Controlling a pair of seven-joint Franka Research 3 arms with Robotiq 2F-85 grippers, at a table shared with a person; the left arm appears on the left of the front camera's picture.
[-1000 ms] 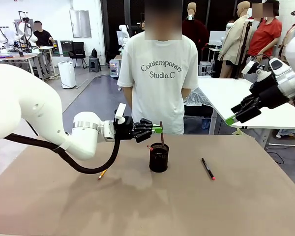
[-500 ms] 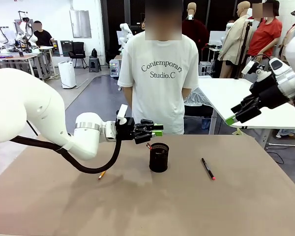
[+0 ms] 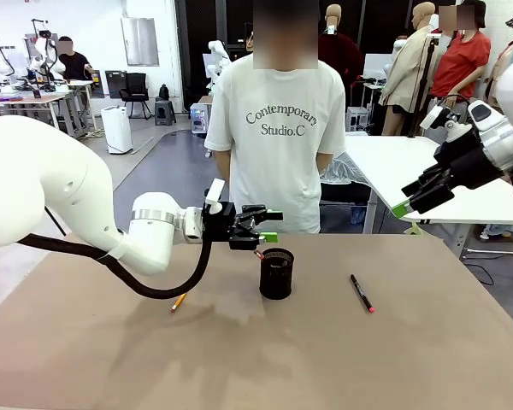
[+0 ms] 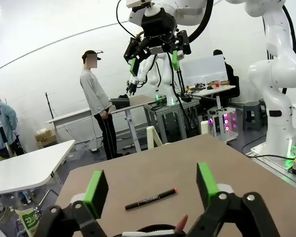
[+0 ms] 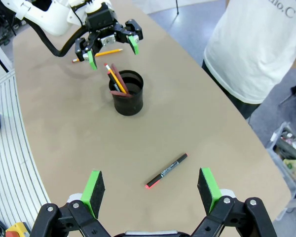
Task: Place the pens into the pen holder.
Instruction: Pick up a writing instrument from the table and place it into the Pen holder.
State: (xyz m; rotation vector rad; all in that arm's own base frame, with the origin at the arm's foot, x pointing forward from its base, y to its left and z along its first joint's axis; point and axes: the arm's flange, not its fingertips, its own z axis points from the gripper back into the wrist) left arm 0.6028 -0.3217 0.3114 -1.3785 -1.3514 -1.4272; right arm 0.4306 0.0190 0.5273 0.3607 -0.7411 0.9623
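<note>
**Black marker**, red-tipped, lying flat on the counter, to the right of the pen holder and apart from it. Its long axis runs from far to near, slanting slightly rightward, with the red tip at the near end.

**Holder:** upright near the counter's middle. The right wrist view shows about four pens and pencils leaning inside it.

**Yellow pencil**: flat on the counter to the holder's left, just beside the left arm's black cable.

**Right pincer**: raised high on the right side, released and empty. In its own view the marker lies between the two green pads, oblique to the line joining them.

**Left pincer**: released and empty, hovering just above and to the left of the holder's rim.

**Judgement:** the marker lies on the right arm's side and is the nearer target for that arm. The approach would be downward and toward the middle. The wrist would need to roll until the pads close across the barrel rather than along it.
</note>
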